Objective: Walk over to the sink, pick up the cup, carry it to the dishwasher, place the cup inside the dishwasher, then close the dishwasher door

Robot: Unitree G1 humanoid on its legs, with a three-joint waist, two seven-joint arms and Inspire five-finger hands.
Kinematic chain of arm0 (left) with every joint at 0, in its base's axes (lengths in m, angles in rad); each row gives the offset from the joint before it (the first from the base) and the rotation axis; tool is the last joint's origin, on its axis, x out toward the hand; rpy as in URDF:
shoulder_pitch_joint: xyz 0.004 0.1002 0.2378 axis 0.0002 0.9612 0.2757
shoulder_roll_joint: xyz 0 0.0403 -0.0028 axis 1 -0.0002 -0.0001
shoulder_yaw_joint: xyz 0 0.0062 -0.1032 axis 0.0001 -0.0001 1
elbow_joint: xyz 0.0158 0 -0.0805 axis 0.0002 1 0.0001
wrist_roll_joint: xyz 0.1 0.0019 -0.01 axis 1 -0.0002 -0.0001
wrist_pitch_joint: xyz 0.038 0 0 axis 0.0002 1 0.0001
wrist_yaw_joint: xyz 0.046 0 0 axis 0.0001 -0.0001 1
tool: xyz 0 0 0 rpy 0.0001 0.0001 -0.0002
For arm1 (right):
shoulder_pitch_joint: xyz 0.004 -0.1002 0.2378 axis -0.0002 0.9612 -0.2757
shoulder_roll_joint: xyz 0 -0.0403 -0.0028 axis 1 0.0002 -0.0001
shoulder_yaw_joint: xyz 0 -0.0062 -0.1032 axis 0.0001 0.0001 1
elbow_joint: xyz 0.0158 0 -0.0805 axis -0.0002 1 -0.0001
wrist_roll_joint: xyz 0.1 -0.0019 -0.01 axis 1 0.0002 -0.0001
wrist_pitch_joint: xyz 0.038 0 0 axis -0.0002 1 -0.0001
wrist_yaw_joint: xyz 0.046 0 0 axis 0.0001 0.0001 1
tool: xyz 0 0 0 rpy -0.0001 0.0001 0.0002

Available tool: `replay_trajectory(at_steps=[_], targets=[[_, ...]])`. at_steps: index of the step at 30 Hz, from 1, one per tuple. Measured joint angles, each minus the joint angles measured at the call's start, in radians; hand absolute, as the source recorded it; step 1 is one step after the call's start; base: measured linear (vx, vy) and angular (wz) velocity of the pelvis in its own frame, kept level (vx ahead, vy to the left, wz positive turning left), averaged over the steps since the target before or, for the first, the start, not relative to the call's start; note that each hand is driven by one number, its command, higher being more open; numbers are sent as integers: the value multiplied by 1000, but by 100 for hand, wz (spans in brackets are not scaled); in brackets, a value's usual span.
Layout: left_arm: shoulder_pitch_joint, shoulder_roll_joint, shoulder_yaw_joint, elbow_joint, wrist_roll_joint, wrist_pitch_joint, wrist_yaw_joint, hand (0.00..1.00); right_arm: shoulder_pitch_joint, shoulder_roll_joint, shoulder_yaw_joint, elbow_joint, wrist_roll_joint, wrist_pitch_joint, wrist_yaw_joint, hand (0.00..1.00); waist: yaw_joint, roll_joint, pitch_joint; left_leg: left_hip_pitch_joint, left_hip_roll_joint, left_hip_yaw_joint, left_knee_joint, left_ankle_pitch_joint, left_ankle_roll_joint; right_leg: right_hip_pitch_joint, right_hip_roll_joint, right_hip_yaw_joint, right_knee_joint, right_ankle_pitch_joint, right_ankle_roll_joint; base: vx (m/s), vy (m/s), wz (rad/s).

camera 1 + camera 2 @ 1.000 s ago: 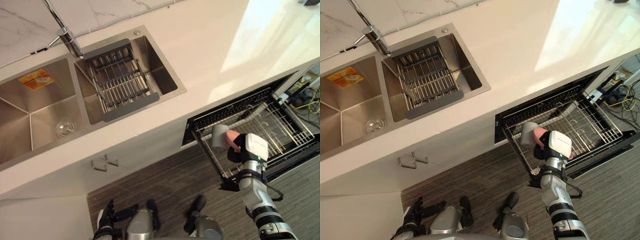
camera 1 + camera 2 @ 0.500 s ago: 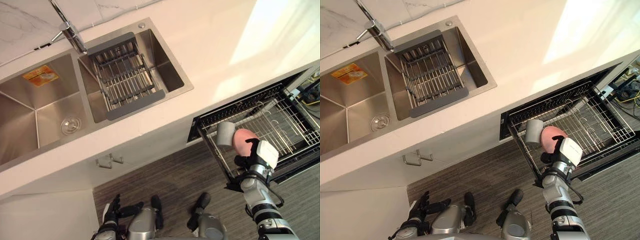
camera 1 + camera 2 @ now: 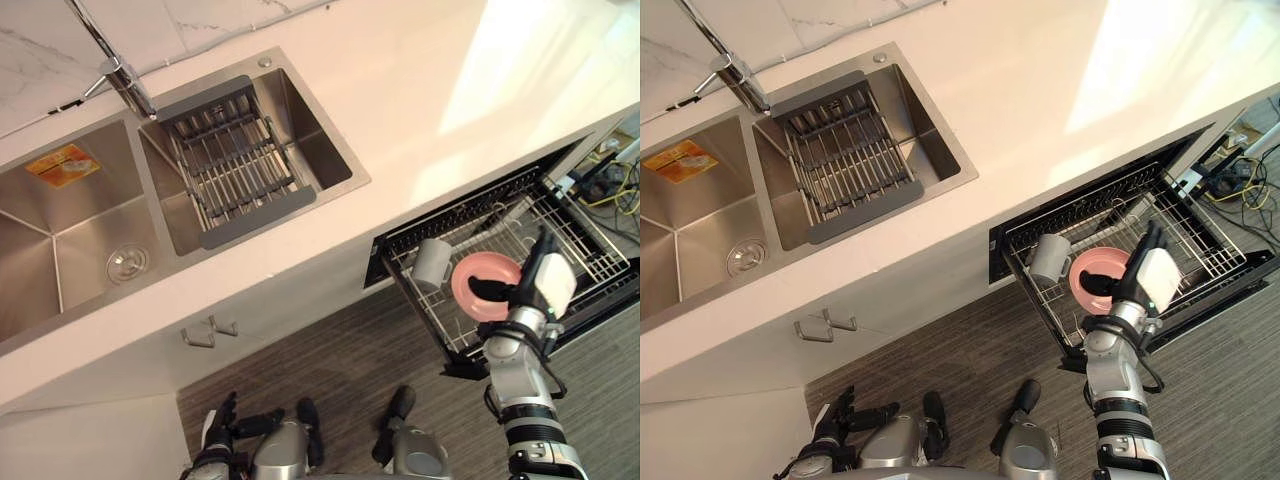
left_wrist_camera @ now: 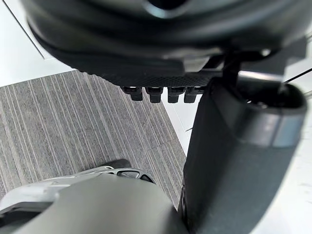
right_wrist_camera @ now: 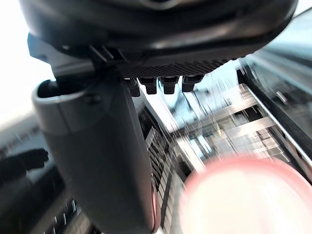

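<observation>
The pink plate (image 3: 466,273) rests in the pulled-out dishwasher rack (image 3: 592,250), its face turned up toward me. It also shows as a pink blur (image 5: 243,200) past the thumb in the right wrist view. My right hand (image 3: 540,275) hovers just over it, open, fingers straight and pointing into the rack, the dark thumb across the plate's face. My left hand (image 3: 213,445) hangs low by the floor, open, fingers straight (image 4: 161,92).
A grey mug (image 3: 432,263) stands in the rack's near-left corner beside the pink plate. The double sink (image 3: 60,220) with a drainer insert (image 3: 235,165) and faucet (image 3: 120,75) lies to the left. The worktop overhangs the dishwasher opening (image 3: 460,215). Cables (image 3: 615,180) lie at far right.
My right hand has opened and let go of the pink plate, which now lies in the rack with its face up. The left hand stayed put; the head camera shifted slightly.
</observation>
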Motion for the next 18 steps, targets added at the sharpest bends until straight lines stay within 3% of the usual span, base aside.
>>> replay_trajectory(at_steps=[4, 7, 8, 13, 18], targets=[[3, 10, 3, -1, -1, 19, 2, 100, -11, -15, -181, 34, 184, 24, -129, 100, -2, -22, -13, 10, 0, 8, 22, -8, 0, 14, -9, 37, -5, 0, 14, -63, 59, -7], [9, 9, 4, -1, -3, 28, 14, 100, -16, -75, -276, 143, 326, 26, -174, 100, -24, -21, -16, 0, 7, 27, 55, -21, 0, 7, -8, 60, -5, 2, 18, -103, 33, -21], [11, 10, 3, -1, -7, 33, 18, 100, -11, -86, -302, 174, 386, 25, -179, 0, -37, -18, -20, -11, 12, 34, 66, -25, 0, -6, -7, 70, -5, -1, 22, -133, 22, -29], [9, 8, -7, 3, -34, 44, 18, 100, 0, -87, -396, 279, 627, 8, -175, 0, -85, 14, -20, -67, 19, 65, 95, -28, 0, -70, -6, 106, -4, 16, 7, -87, 15, -20], [0, -25, -20, 6, -62, 41, 17, 100, 20, -73, -415, 302, 890, -55, -29, 0, -89, 82, 6, -84, 11, 82, 88, -28, 0, -99, -13, 123, -4, 25, 6, -38, 14, -7]])
